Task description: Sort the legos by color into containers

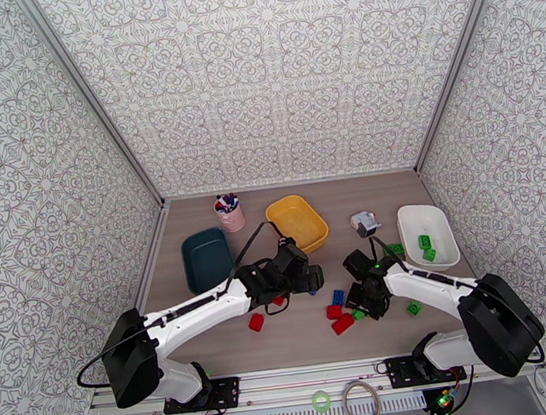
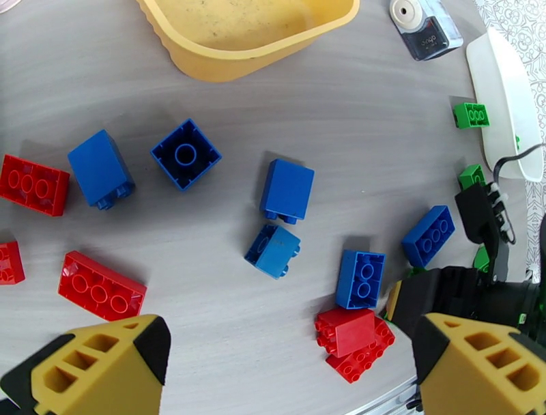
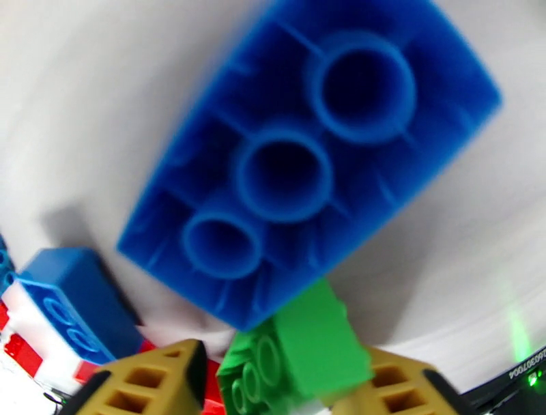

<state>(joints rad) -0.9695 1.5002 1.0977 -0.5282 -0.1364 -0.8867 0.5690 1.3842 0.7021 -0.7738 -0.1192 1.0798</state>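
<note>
The sorting looks barely begun. Two green legos (image 1: pixel 425 243) lie in the white tray (image 1: pixel 414 221) at the right of the top view, while the teal tray (image 1: pixel 204 262) and the yellow tray (image 1: pixel 297 219) look empty.

Blue legos (image 2: pixel 286 189) and red legos (image 2: pixel 101 285) lie scattered on the worktop (image 2: pixel 355 102) across the left wrist view. A stray green lego (image 2: pixel 471 115) sits at its right edge, just beside the white tray.

The left end effector (image 2: pixel 290 348) hangs released above them, holding nothing. The right end effector (image 3: pixel 280 382) has a green brick (image 3: pixel 300 348) between its fingers, low in its blurred view. Whether it is clamped cannot be told.
</note>
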